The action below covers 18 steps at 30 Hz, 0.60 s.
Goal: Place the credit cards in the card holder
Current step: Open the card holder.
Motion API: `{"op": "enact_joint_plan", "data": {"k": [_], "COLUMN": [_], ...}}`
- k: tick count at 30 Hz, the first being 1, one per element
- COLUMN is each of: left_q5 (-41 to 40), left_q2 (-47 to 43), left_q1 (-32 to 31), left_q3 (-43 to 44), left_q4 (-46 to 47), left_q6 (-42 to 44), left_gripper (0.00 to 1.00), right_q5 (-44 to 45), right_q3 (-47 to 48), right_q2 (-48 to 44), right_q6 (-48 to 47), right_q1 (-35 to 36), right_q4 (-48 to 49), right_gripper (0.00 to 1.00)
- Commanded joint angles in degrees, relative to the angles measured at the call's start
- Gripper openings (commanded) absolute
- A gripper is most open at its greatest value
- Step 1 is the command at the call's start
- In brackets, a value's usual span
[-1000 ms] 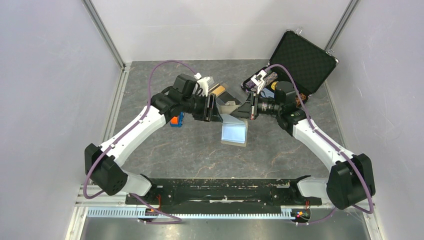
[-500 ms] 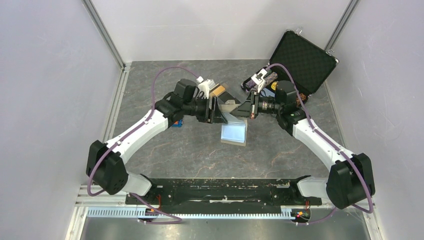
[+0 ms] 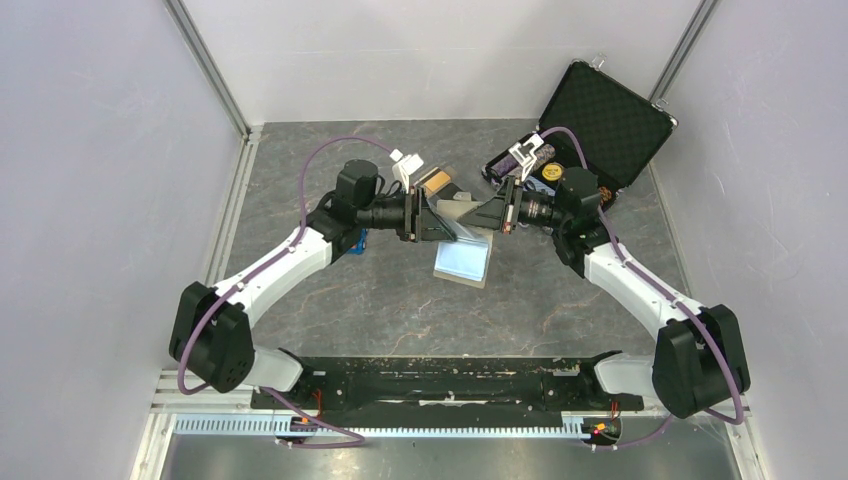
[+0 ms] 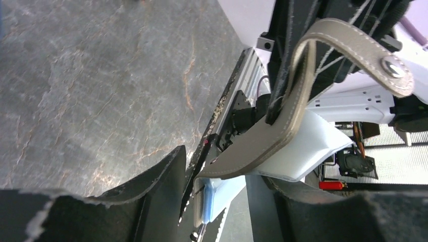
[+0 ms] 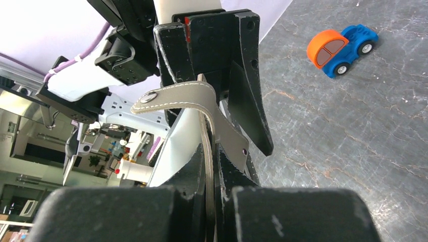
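Note:
The grey-taupe card holder (image 3: 463, 258) hangs open above the table, its pale blue-grey inside facing up. My right gripper (image 3: 490, 213) is shut on its taupe leather wall (image 5: 227, 136). The snap strap (image 5: 171, 98) curls over just beyond the fingers. My left gripper (image 3: 440, 218) is open, its jaws on either side of the holder's lower edge (image 4: 262, 141), with a gap showing at the left finger (image 4: 156, 191). An orange-tan credit card (image 3: 436, 180) and a black one (image 3: 456, 190) lie on the table just behind the grippers, partly hidden.
An open black briefcase (image 3: 603, 110) with poker chips stands at the back right. A small orange and blue toy car (image 5: 340, 48) sits on the table beside the left arm, also in the top view (image 3: 352, 241). Grey walls enclose the table.
My left gripper has barely moved, still at the hanging card holder, and straddles it. The holder's pale panel has shifted slightly left and back. The right gripper keeps its hold.

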Motion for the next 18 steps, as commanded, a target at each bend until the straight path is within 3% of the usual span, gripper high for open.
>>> {"op": "enact_joint_plan", "data": {"k": [1,9,13,14,18], "left_q5": [4.8,5.3,4.6,4.5,3.7], "left_q2": [-2.1,-3.2,-4.1,-4.1,-4.4], "left_q1": [0.1,0.4,0.9,1.0,1.6], "left_q3": [-1.0,-1.8,-2.0,-1.9,-1.9], "left_q4": [11.3,12.6,13.4,13.4,11.3], "left_q6": [-5.1,-6.7,-8.4,-8.7,-9.4], "left_gripper": [0.47,0.04,0.02,0.02,0.02], "right_q5": [-2.3,-1.2,-0.6,-0.4,0.8], "right_q3": [-0.6,-1.0,-1.1,-1.1,-0.4], "right_q2": [-1.5,-1.4,-1.4,-1.5,-1.8], "right_q6": [2.7,2.6,1.7,1.2,-2.5], "right_q1": [0.3,0.3,0.3,0.3,0.3], "right_q4": [5.3,5.3,4.4,4.0,-0.2], "right_gripper": [0.00,0.00,0.08,0.13,0.54]}}
